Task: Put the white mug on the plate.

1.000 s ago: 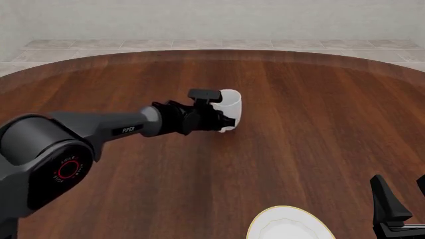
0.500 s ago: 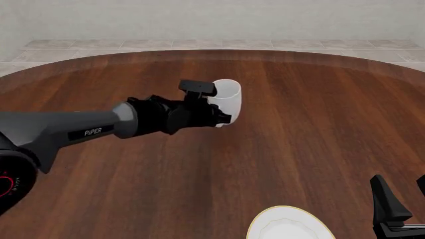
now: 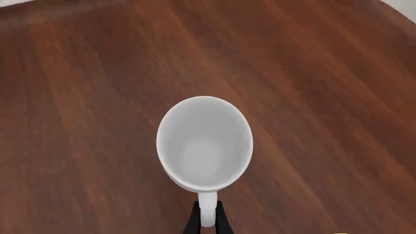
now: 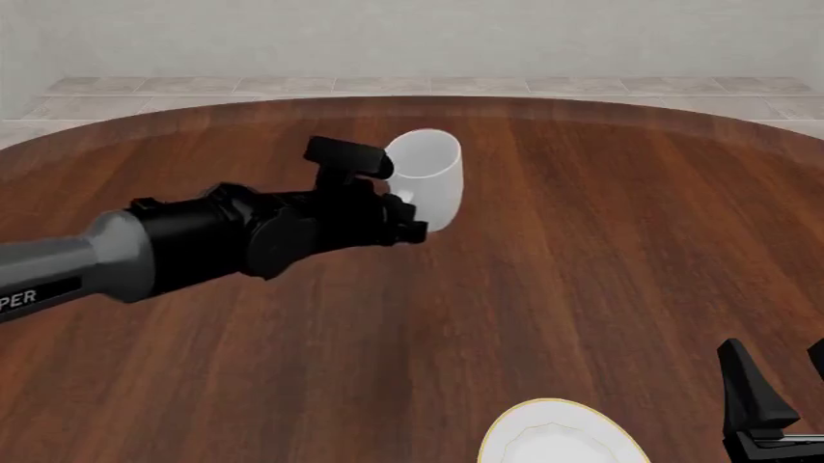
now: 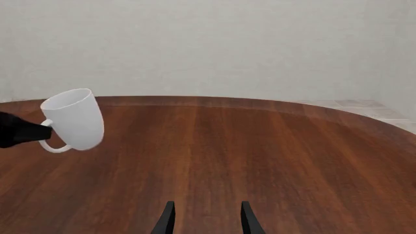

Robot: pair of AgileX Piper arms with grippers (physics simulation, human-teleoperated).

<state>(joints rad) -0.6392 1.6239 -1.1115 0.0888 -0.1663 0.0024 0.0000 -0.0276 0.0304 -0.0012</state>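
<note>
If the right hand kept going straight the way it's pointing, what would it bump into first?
Probably nothing soon. The right hand is open and points across bare table. The white mug, held by the left hand, hangs off to one side.

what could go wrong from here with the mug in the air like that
1. The left gripper pinches the white mug only by its thin handle, and the mug hangs tilted above the table, so it might swing or slip out during the carry.
2. The plate is much wider than the mug but sits close to the right gripper, so the set-down could land off centre or crowd that arm.
</note>
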